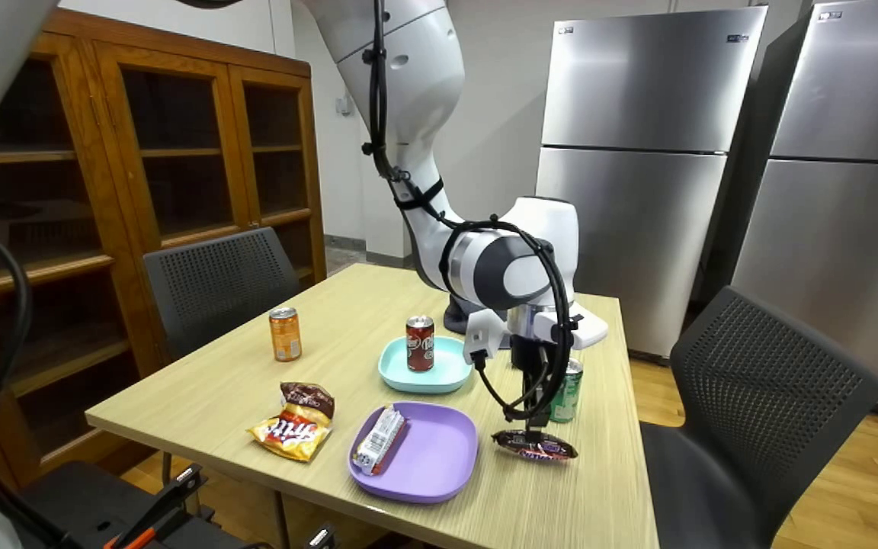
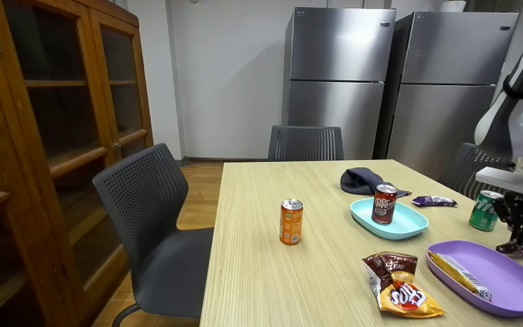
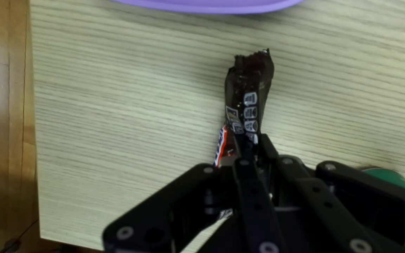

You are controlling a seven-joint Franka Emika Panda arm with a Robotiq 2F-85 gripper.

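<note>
My gripper (image 3: 253,149) points down and is shut on a dark brown wrapped candy bar (image 3: 248,84), pinching it near its middle. In the wrist view the bar's far end sticks out past the fingertips, and a red, white and blue edge shows on its left. The fingers hide the middle of the bar. In an exterior view the bar (image 1: 559,450) lies crosswise under the fingers, low at the tabletop; whether it touches the wood I cannot tell. Beside it stands a purple plate (image 1: 439,457) carrying another wrapped bar (image 1: 379,438). A green can (image 1: 570,393) is close behind the gripper.
A teal plate (image 2: 409,222) bears a dark red can (image 2: 384,204). An orange can (image 2: 291,222) and a chip bag (image 2: 407,290) stand farther off. A purple wrapped bar (image 2: 434,201) and a dark cloth (image 2: 361,180) lie at the back. Chairs (image 1: 759,412) surround the table.
</note>
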